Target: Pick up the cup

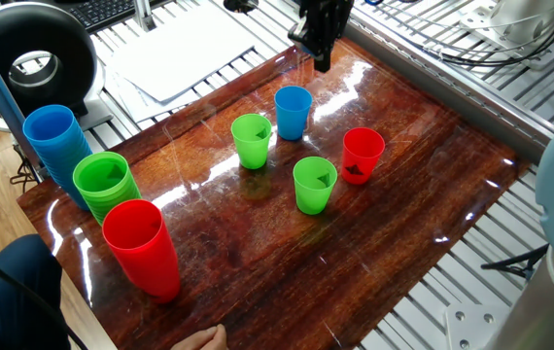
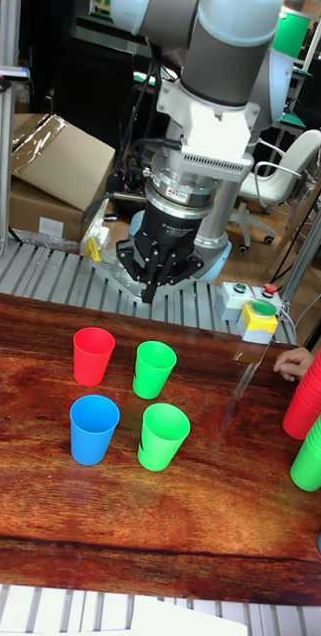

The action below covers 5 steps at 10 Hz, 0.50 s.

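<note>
1. The gripper [image 1: 322, 64] [image 2: 151, 293] hangs above the bench's [image 1: 258, 262] [image 2: 130, 517] back edge in the fixed view, clear of every cup. It sits just behind the small blue cup [image 1: 293, 113] [image 2: 92, 430].
2. Fingers point straight down. In the tall fixed view they converge to a single tip, so the jaws read as closed, with nothing between them.
3. The cup [image 1: 314, 186] [image 2: 153, 370] is the small bright-green one with a dark fleck on its inner wall. It stands upright on the middle of the bench, well short of any edge, and nothing touches it.
4. Neighbours in the fixed view:
   - The small red cup [image 1: 363, 156] [image 2: 92, 356] is just beside it, towards the right-hand end of the bench. It also carries a dark mark, on its outer side.
   - The other small green cup [image 1: 252, 141] [image 2: 164, 437] is near it, towards the back-left.
   - The small blue cup stands behind both green ones, closest to the back edge.
5. All four small cups are upright, mouths up, and apart from one another.
6. Three taller stacks stand in a row along the left end of the bench. The blue stack [image 1: 53, 141] is rearmost, the green stack [image 1: 105, 185] [image 2: 317, 449] is in the middle, and the red stack [image 1: 143, 245] [image 2: 314, 390] is nearest the front edge.
7. The green stack touches the red stack. Contact between the green and blue stacks cannot be judged.
</note>
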### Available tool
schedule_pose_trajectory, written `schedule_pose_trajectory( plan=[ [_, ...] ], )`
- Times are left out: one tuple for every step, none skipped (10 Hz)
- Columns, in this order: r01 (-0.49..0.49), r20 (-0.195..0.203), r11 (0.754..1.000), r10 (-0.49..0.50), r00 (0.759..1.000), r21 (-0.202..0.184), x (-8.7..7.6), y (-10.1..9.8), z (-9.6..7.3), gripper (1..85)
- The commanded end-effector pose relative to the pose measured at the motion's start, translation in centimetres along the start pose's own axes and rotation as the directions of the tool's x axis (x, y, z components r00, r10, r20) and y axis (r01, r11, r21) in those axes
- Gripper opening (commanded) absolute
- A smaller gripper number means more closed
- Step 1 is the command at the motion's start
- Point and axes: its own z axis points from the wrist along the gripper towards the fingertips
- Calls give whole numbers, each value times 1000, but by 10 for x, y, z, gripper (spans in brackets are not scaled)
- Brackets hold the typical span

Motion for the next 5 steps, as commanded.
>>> schedule_pose_trajectory(
  plan=[
    [-6, -12, 993, 4, 1000, -116, 3, 29, -1, 40],
    [91, -34, 992, -94, 995, -93, 14, 13, 12, 130],
    [143, -32, 985, -146, 989, -97, 16, 6, 31, 260],
    [135, -18, 985, -138, 990, -103, 14, 11, 50, 260],
    [141, -16, 986, -143, 990, -89, 13, 12, 69, 260]
  ],
)
